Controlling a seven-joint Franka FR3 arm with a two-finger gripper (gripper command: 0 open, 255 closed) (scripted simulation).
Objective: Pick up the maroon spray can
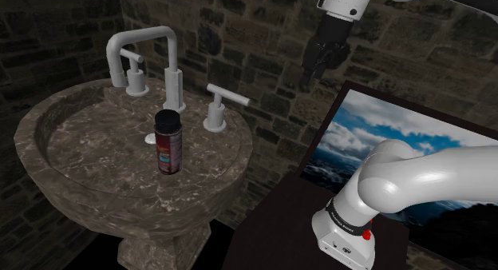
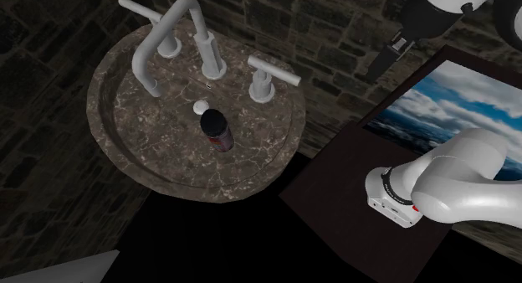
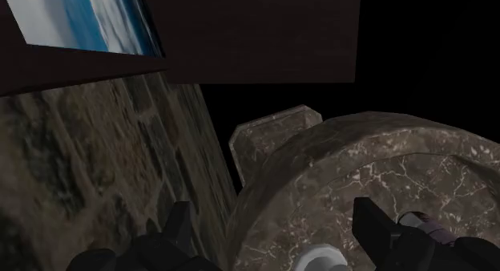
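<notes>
Nearest, the white arm [image 1: 415, 180] sits on the dark stand [image 1: 271, 228] at the shoulder view's lower right, with a framed sky-and-clouds picture [image 1: 399, 140] just beyond its base. The black gripper [image 1: 311, 78] hangs high in the air over the picture's far left corner, right of the sink and well apart from it, touching nothing. In the wrist view its fingers [image 3: 180, 229] stand wide apart and clasp nothing, with the basin's rim past them. Left of the stand is a round sink [image 1: 32, 125] of dark marbled stone on a pedestal [image 1: 160, 244], with a black area under it. The spray can [image 1: 167, 142] stands upright in the basin near its middle, with a dark cap and a maroon body with a label, just beside the pale drain stopper [image 1: 149, 138] on the side away from the faucet. At the sink's far rim is a grey arched faucet [image 1: 140, 49] with one handle [image 1: 136, 81] to the left and another handle [image 1: 215, 109] to the right. Farthest is a dark stone-block wall [image 1: 255, 37].
</notes>
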